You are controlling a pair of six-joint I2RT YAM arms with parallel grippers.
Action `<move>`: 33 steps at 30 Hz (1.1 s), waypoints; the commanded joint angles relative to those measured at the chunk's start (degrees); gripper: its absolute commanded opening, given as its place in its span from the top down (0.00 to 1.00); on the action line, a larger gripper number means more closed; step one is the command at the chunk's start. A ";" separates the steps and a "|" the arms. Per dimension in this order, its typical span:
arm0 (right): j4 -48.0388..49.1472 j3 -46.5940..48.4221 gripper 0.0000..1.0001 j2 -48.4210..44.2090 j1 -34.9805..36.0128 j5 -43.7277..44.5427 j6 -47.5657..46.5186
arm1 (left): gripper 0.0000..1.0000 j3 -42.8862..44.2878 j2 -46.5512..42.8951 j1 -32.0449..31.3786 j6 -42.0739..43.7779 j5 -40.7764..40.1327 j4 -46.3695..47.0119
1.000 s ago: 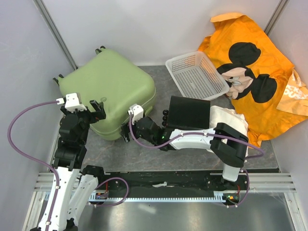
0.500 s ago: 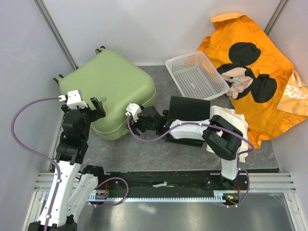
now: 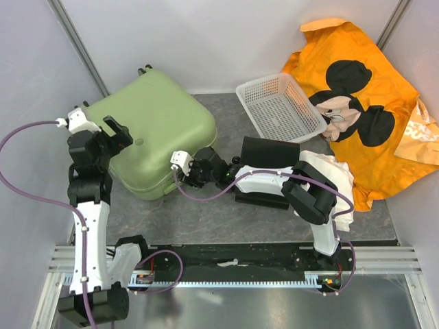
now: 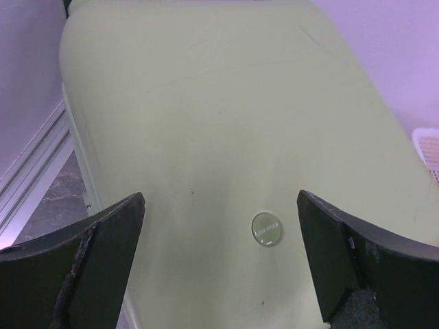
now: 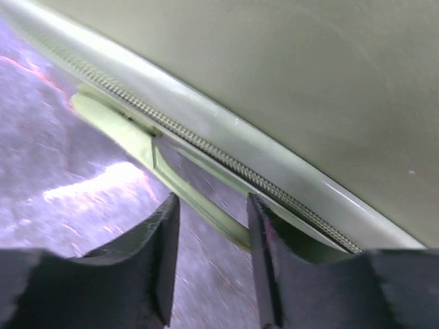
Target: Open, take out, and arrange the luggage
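Top: my left gripper (image 3: 113, 135) released wide, over the luggage (image 3: 161, 127) lid. Right gripper (image 3: 177, 173) at its near side. Left wrist: shell directly below. Right wrist: handle (image 5: 199, 199) between my fingers (image 5: 154, 267); can't tell if clamped.

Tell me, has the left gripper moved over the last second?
Yes. The left gripper has gone left and farther back, away from the white basket, which stayed put.
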 commanded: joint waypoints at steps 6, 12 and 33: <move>4.15 1.28 0.59 3.18 10.10 -10.33 8.90 | 0.01 1.12 0.83 10.72 -4.77 -1.39 -0.22; 7.93 1.63 0.58 0.90 16.16 -13.06 15.23 | 0.01 -0.81 -0.05 11.79 -2.50 -3.50 -0.48; -2.09 16.81 0.02 -10.84 -14.21 -18.50 35.44 | 0.02 -2.04 10.05 20.31 -2.31 17.04 6.98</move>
